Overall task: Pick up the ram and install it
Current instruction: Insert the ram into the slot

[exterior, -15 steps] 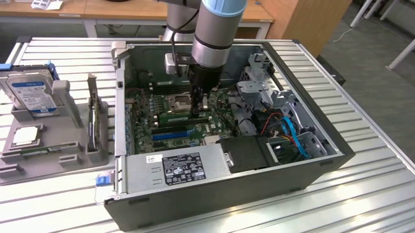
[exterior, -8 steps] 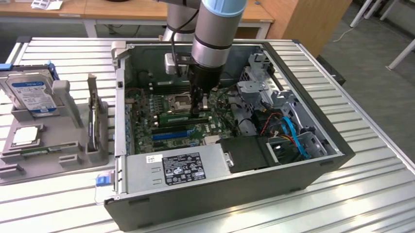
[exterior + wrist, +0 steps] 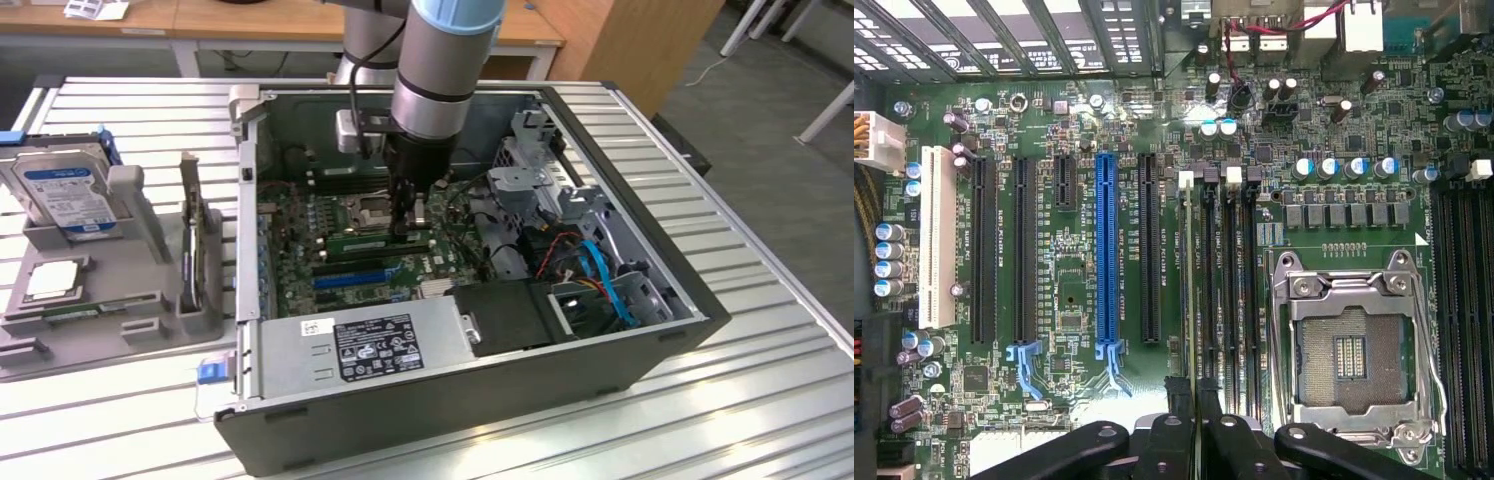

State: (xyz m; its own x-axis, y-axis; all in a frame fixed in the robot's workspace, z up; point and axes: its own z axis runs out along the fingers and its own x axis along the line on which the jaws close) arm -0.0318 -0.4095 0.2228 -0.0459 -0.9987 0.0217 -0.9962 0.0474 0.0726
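The ram (image 3: 418,216) is standing on edge inside the open computer case (image 3: 534,405), its thin green board pointing down at the motherboard (image 3: 1069,290). It is sitting right between the fingertips of the gripper (image 3: 1194,428). The jaws are almost closed and are pinching the ram's top edge. The black fingers (image 3: 1154,445) are hanging over the row of dark memory slots (image 3: 1232,290); can't tell if the ram is seated yet.

White print is running beside the slots, too small to read. A long blue plastic slot (image 3: 1104,260) and a white one (image 3: 937,240) are lying parallel to them. The processor socket (image 3: 1351,355) is sitting just beside the memory slots, inside a shiny metal frame.

The grey metal power supply (image 3: 360,350) is carrying a white label with black marks, unreadable. Outside the case, on the exterior view's left, a grey tray (image 3: 40,352) is holding the hard drive (image 3: 67,195) with its blue label, text illegible, and a square silver processor chip (image 3: 54,280). Everything is resting on a ribbed metal table (image 3: 774,400).
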